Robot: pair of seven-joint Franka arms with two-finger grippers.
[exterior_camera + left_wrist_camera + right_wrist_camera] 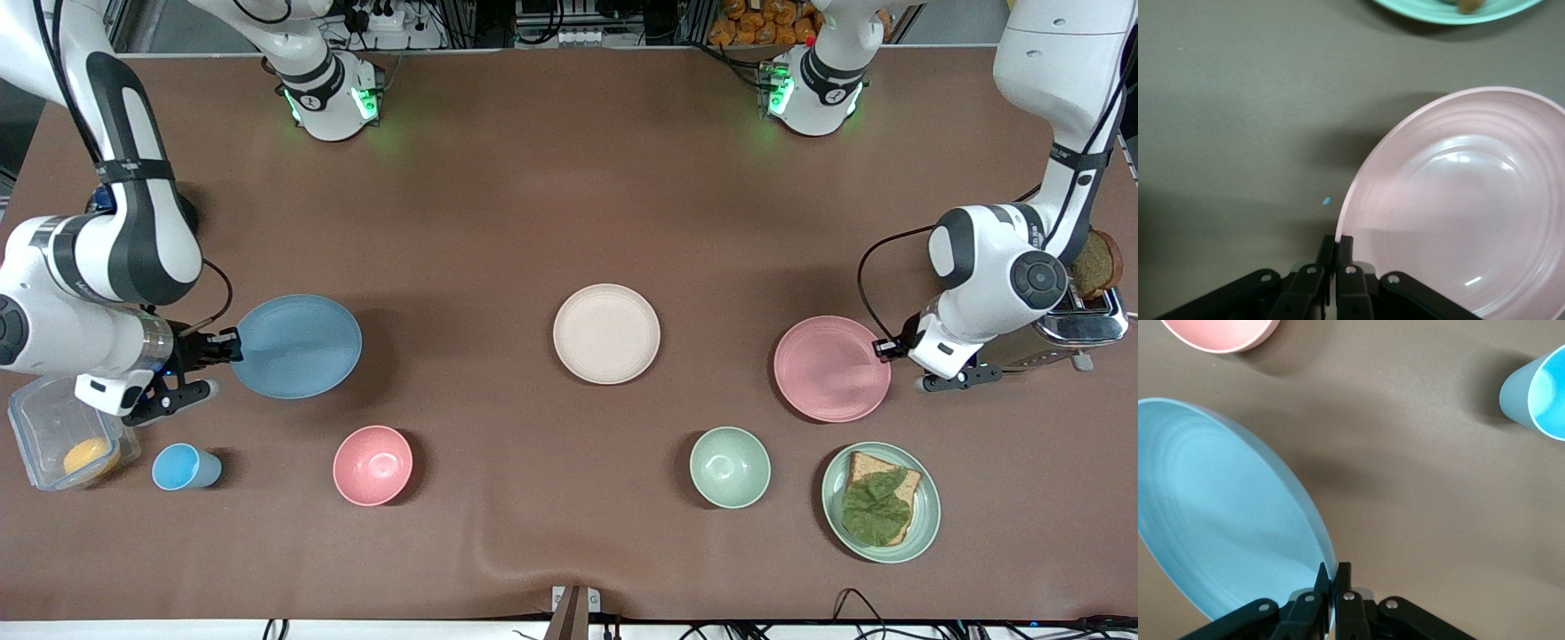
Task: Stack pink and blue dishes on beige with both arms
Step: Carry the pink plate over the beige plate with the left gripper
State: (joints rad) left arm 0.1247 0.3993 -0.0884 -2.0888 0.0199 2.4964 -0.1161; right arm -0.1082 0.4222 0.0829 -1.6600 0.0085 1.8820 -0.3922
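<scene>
Front view: green plate (925,524) holds leaf-topped toast (878,508).

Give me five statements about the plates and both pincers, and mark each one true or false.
1. The left pincer is shut on the rim of the pink plate. True.
2. The right pincer hangs open over the blue cup. False: it is shut on the rim of the blue plate.
3. The beige plate has nothing on it. True.
4. The pink plate already lies on the beige plate. False: they are apart, the pink one toward the left arm's end of the table.
5. The green plate carries bread topped with a leaf. True.
</scene>
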